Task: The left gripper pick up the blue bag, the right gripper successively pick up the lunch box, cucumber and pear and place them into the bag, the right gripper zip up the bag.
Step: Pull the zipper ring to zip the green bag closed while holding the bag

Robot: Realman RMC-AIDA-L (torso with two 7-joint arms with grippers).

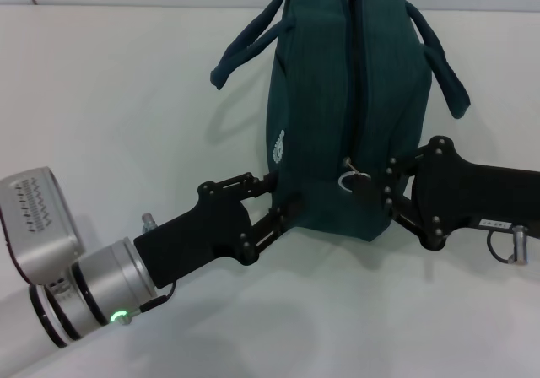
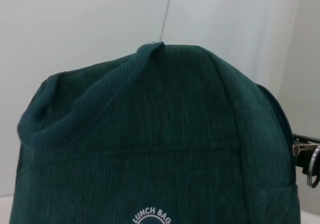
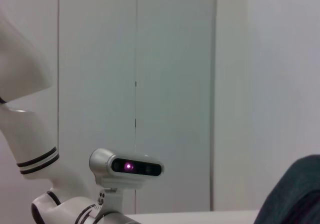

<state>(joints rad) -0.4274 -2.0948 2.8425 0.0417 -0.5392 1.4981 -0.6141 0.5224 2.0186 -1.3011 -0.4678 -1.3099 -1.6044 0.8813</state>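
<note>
Zipping step, by the look of it; right gripper [image 1: 369, 191] fingers pinching the ring pull [image 1: 348, 180] on the blue bag [image 1: 337, 116]; left gripper [image 1: 283, 201] fingers closing on the bag's near corner; next, probably: draw pull along zipper.

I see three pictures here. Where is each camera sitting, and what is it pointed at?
Head view: from the robot's head, looking down at the blue bag on the white table; the left gripper is at the bag's left side, the right gripper at the zipper ring.
Left wrist view: on the left arm, close against the bag's logo side; none of that arm shows.
Right wrist view: on the right arm, facing back at the robot's own head and a wall.
Shared: all three views show the bag.
</note>
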